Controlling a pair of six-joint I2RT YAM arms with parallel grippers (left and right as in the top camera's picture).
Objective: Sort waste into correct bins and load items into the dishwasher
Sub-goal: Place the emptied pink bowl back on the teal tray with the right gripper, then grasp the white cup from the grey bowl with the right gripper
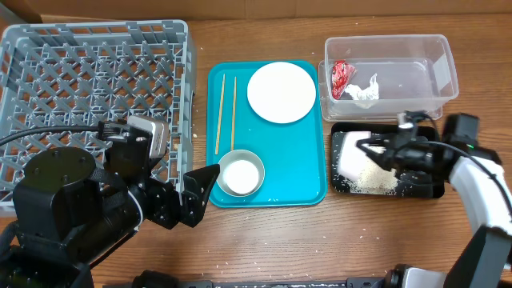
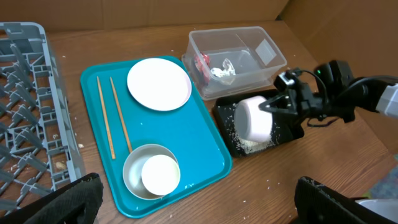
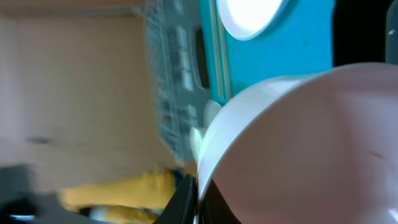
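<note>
My right gripper [image 1: 378, 150] is shut on the rim of the small white cup [image 1: 350, 153], holding it tipped on its side over the black tray [image 1: 424, 190]. Rice grains [image 1: 372, 181] lie in that tray. The right wrist view shows the fingers [image 3: 199, 199] pinching the cup wall [image 3: 311, 137]. The clear tub [image 1: 436, 56] holds the red wrapper [image 1: 342, 78] and white tissue [image 1: 365, 90]. The white plate [image 1: 281, 92], two chopsticks [image 1: 218, 112] and the grey bowl [image 1: 254, 160] with the white dish [image 1: 239, 176] in it sit on the teal tray. My left gripper [image 1: 192, 198] is open and empty by that tray's near-left corner.
The grey dish rack [image 1: 88, 88] stands at the far left with nothing in it. The teal tray [image 1: 296, 160] lies in the middle. A few rice grains [image 2: 268, 183] are scattered on the wooden table in front of the trays.
</note>
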